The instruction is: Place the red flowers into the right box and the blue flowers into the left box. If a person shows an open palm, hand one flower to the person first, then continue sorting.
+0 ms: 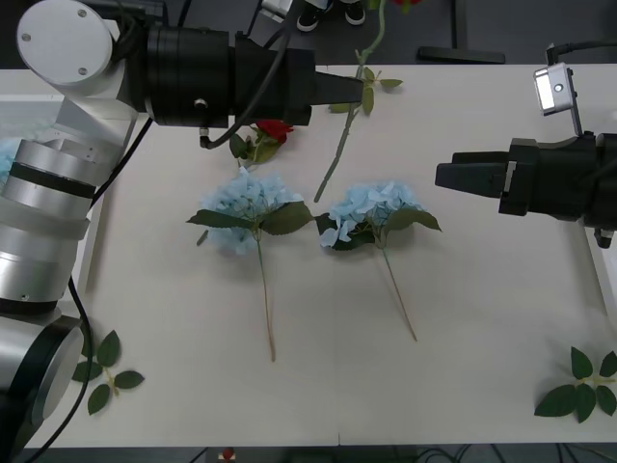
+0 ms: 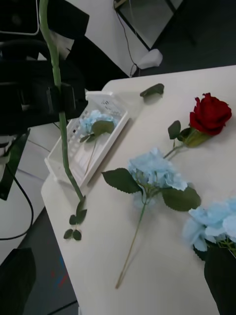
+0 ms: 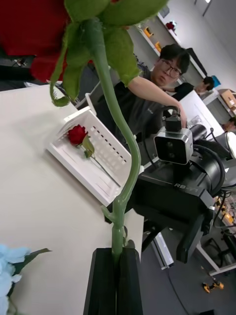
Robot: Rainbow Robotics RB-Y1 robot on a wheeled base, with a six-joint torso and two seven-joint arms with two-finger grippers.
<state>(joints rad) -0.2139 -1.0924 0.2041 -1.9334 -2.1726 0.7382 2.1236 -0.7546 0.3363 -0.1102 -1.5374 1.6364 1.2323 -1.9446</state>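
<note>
My left gripper (image 1: 364, 92) reaches across the far side of the table, its black fingers (image 3: 103, 275) shut on the green stem of a red flower (image 3: 29, 34), which hangs clear of the table. That stem (image 1: 371, 43) rises past the far edge. A second red flower (image 1: 275, 128) lies under the left arm. Two blue flowers (image 1: 246, 207) (image 1: 371, 214) lie mid-table. The left box (image 2: 110, 101) holds one blue flower (image 2: 96, 123). The right box (image 3: 83, 172) holds one red flower (image 3: 76, 134). My right gripper (image 1: 439, 176) hovers open at the right, apart from everything.
Loose leaf sprigs lie at the near left (image 1: 101, 371) and near right (image 1: 583, 386) corners. A person's shoes (image 1: 313, 14) show beyond the far edge. Another person (image 3: 147, 98) leans beyond the right box, arm stretched out, the palm hidden.
</note>
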